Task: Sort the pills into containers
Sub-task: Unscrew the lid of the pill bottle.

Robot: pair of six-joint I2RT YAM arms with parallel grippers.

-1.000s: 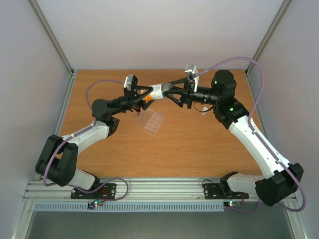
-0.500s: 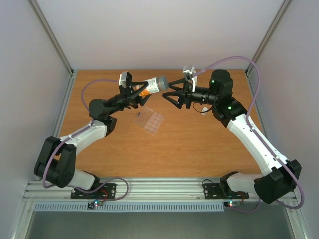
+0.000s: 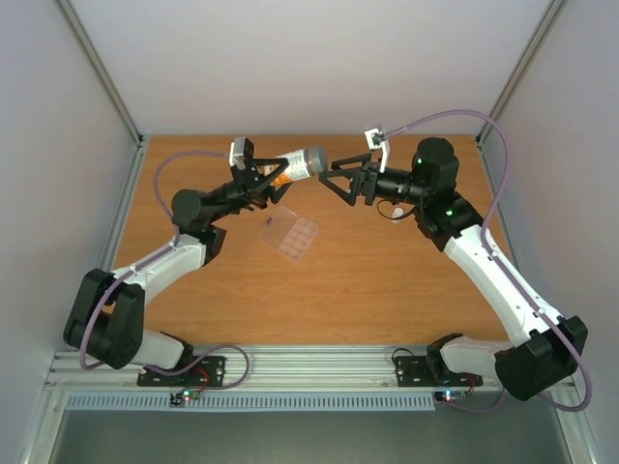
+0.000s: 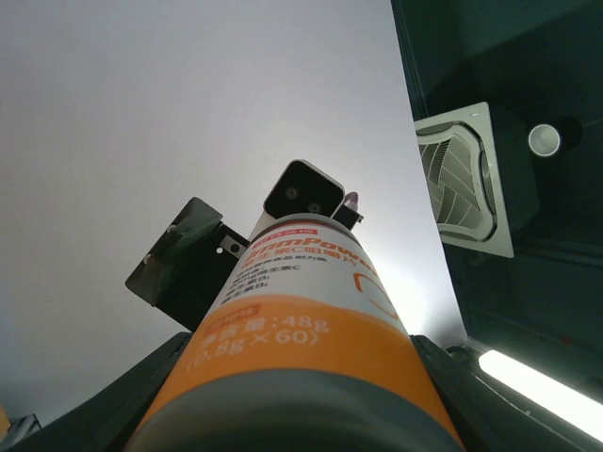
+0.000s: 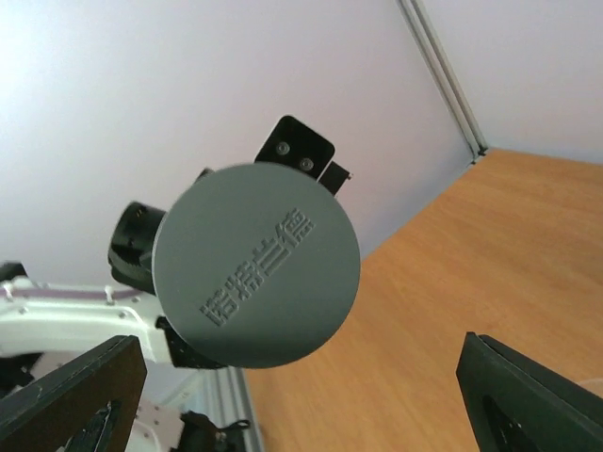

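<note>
Pills cannot be made out in any view. The pill box point(image 3: 293, 237) lies flat on the desk point(image 3: 387, 290) between the two arms, its small clear cells facing up and what looks like its clear lid folded back toward the left arm.

Above and behind the box, the left tool point(image 3: 274, 177) is clamped around the body of a bottle point(image 3: 293, 165) with an orange and white label. It holds the bottle off the desk, tilted, with the grey cap point(image 3: 315, 158) pointing toward the right arm. From the left wrist, the bottle point(image 4: 301, 358) fills the lower view, with a dark finger pressed on each side.

The right tool point(image 3: 336, 190) faces the cap with its fingers spread wide apart, gripping nothing. From the right wrist, the round cap point(image 5: 256, 266) sits square to the camera, clear of both fingers point(image 5: 71, 400).
</note>
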